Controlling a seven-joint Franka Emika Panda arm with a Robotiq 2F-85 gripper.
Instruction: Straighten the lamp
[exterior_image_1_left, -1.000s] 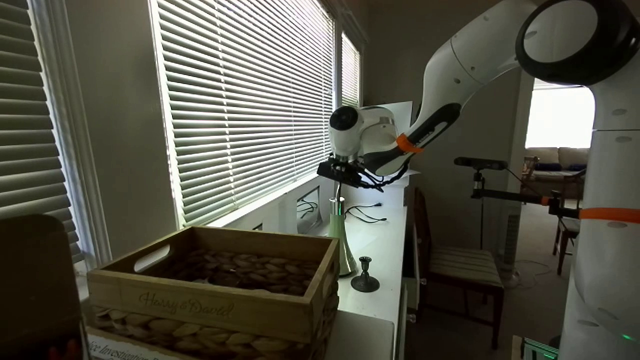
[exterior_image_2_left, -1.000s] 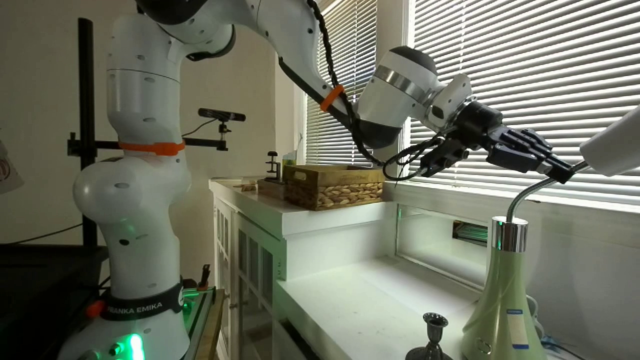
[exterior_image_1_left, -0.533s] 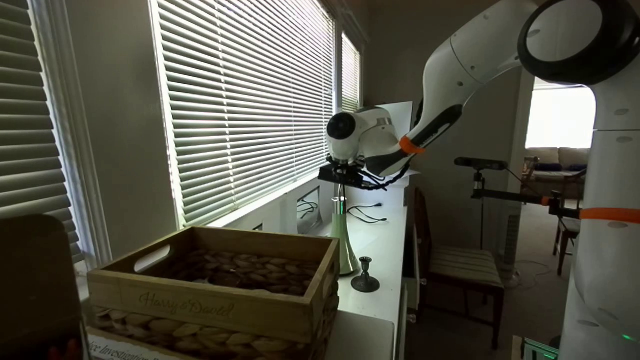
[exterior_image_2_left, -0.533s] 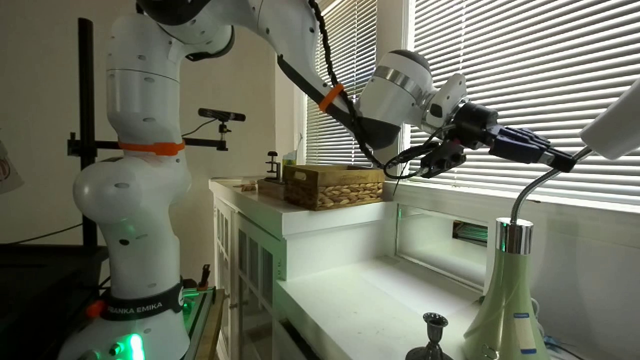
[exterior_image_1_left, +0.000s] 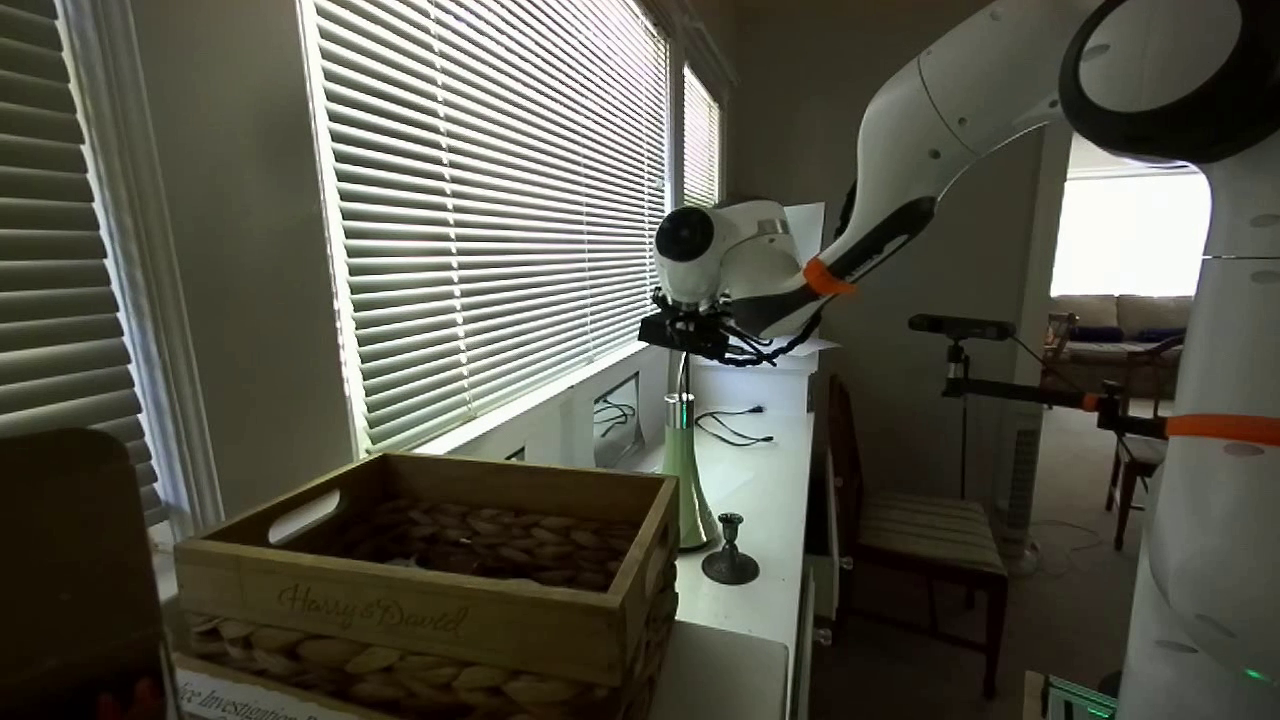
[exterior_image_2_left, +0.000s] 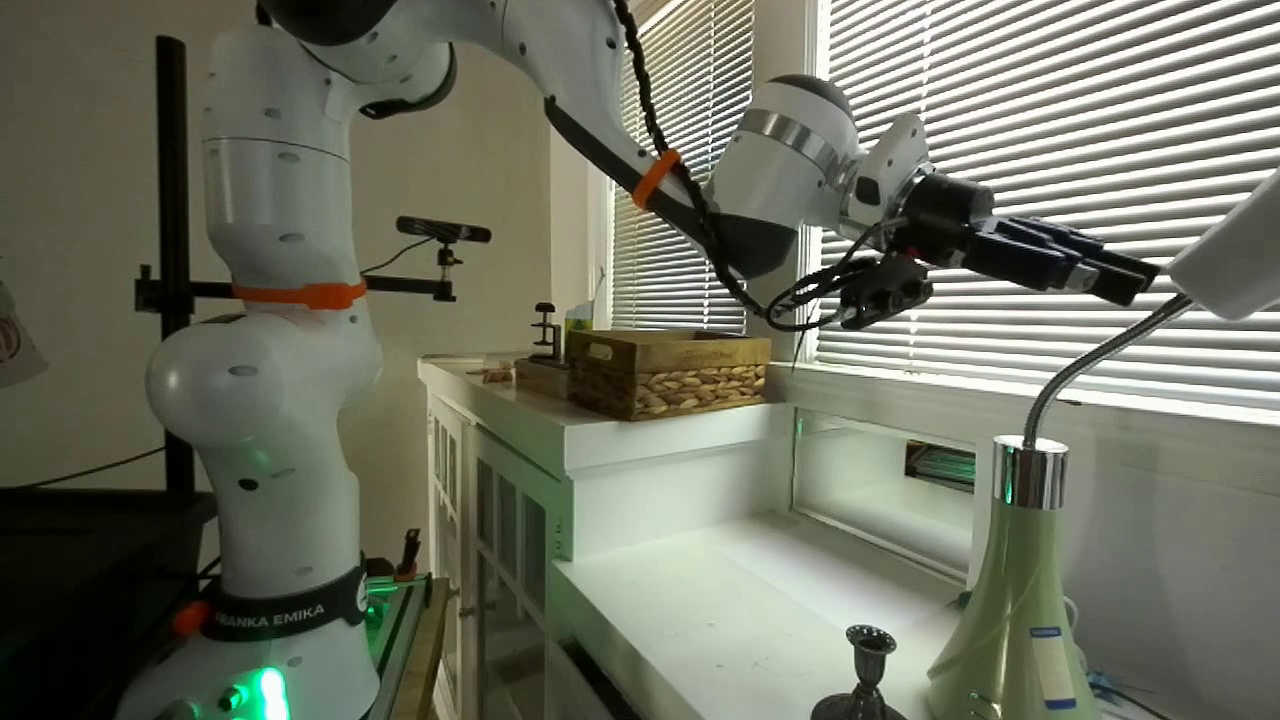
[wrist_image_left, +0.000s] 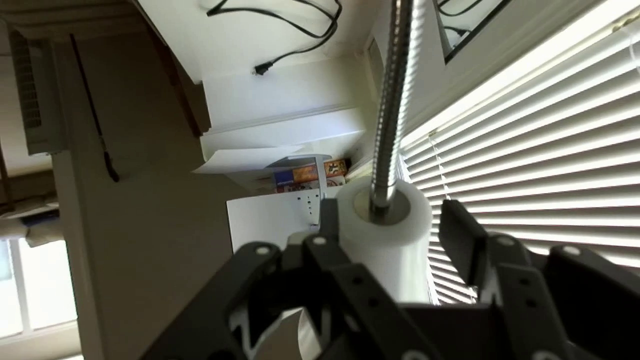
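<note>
The lamp has a pale green cone body (exterior_image_2_left: 1010, 600), a chrome collar, a bent metal gooseneck (exterior_image_2_left: 1085, 365) and a white cylindrical head (exterior_image_2_left: 1235, 255). The head tilts up to the right, partly out of frame. The lamp body also shows behind the crate in an exterior view (exterior_image_1_left: 683, 480). My gripper (exterior_image_2_left: 1148, 280) is above the gooseneck at the head's near end. In the wrist view my open fingers (wrist_image_left: 392, 215) stand on either side of the head (wrist_image_left: 392, 267). The left finger overlaps its edge; the right is apart. Whether any finger touches it is unclear.
A dark candle holder (exterior_image_1_left: 730, 565) stands beside the lamp on the white counter (exterior_image_2_left: 740, 610). A wicker crate (exterior_image_1_left: 430, 600) sits on the raised counter. Window blinds (exterior_image_2_left: 1000, 120) run close behind the gripper. A black cable (wrist_image_left: 300, 22) lies on the counter.
My gripper has moved up, from beside the gooseneck to the head's end. The lamp head has risen and the gooseneck is less bent. The lamp body has shifted slightly right in an exterior view.
</note>
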